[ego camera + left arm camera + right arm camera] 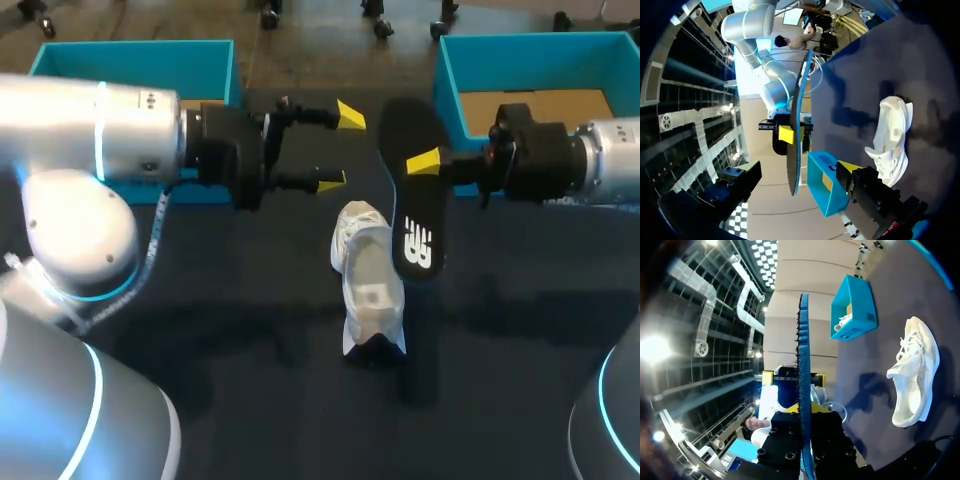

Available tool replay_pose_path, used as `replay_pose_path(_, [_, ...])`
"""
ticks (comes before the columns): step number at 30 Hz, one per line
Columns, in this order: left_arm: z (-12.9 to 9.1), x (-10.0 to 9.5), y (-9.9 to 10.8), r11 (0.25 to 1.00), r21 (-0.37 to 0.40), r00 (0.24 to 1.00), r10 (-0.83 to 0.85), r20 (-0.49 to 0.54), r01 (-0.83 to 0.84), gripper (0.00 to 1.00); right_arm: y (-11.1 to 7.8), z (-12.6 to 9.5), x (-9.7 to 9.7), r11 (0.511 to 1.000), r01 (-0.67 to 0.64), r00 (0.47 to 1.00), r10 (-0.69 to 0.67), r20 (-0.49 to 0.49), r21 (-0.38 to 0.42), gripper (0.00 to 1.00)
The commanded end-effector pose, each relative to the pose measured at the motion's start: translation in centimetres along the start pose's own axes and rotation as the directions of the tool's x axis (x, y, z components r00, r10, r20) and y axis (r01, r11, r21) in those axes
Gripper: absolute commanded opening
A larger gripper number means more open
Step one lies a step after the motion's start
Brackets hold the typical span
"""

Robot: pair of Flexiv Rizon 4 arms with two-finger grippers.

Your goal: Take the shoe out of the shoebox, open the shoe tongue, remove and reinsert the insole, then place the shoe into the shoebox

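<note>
Right jaws pinching flat black insole (408, 208), white mesh shoe (368, 290)

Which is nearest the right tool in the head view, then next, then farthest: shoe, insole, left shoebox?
1. The insole, gripped in the right tool.
2. The shoe, at the middle, nearer the robot.
3. The left shoebox, far across at the left.

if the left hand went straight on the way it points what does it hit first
Most likely the black insole held in the right hand, which lies straight ahead of the left hand; the exact depth is unclear.
</note>
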State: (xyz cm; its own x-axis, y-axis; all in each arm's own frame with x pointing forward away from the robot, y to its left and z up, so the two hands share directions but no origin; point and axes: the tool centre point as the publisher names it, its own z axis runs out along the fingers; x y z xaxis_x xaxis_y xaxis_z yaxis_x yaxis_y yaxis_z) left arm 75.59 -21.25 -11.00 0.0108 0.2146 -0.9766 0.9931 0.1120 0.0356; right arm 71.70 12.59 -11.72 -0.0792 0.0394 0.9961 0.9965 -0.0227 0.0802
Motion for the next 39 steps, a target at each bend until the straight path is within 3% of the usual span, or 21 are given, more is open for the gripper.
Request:
replay_pose_path(1, [0.4, 0.7, 0.0, 1.0, -0.002, 0.988, 0.016, 0.156, -0.016, 1.0, 0.4, 0.8, -0.2, 1.0, -0.011, 1.0, 0.011, -0.007, 0.007, 0.0])
replay_pose_path(8, [1.4, 0.8, 0.2, 0.999, 0.001, 0.967, 0.034, 0.251, -0.036, 1.0, 0.5, 2.0, -0.2, 0.999, -0.041, 0.999, 0.041, -0.008, 0.022, 0.0])
replay_pose_path(14, [2.2, 0.3, 0.4, 1.0, 0.003, 0.962, 0.026, 0.271, -0.028, 0.83, 0.3, 3.0, 0.0, 0.999, -0.035, 0.999, 0.036, -0.005, 0.031, 0.0])
replay_pose_path(17, [2.4, 0.4, 0.3, 0.999, 0.009, 0.962, 0.033, 0.271, -0.037, 0.68, 0.2, 3.4, 0.0, 0.998, -0.042, 0.999, 0.042, 0.005, 0.038, 0.0])
replay_pose_path(21, [2.8, 0.4, 0.4, 0.999, 0.002, 0.961, 0.036, 0.275, -0.038, 0.71, 0.3, 3.8, 0.1, 0.998, -0.04, 0.999, 0.039, 0.011, 0.042, 0.0])
replay_pose_path(27, [3.1, 0.3, 0.4, 0.999, 0.008, 0.96, 0.036, 0.279, -0.039, 0.41, 0.2, 4.4, 0.0, 0.997, -0.045, 0.999, 0.044, 0.021, 0.061, 0.0])
replay_pose_path(39, [3.4, 0.6, 0.5, 0.999, 0.007, 0.962, 0.034, 0.27, -0.038, 0.31, 0.4, 5.4, -0.5, 0.997, -0.038, 0.999, 0.038, 0.007, 0.074, 0.0])
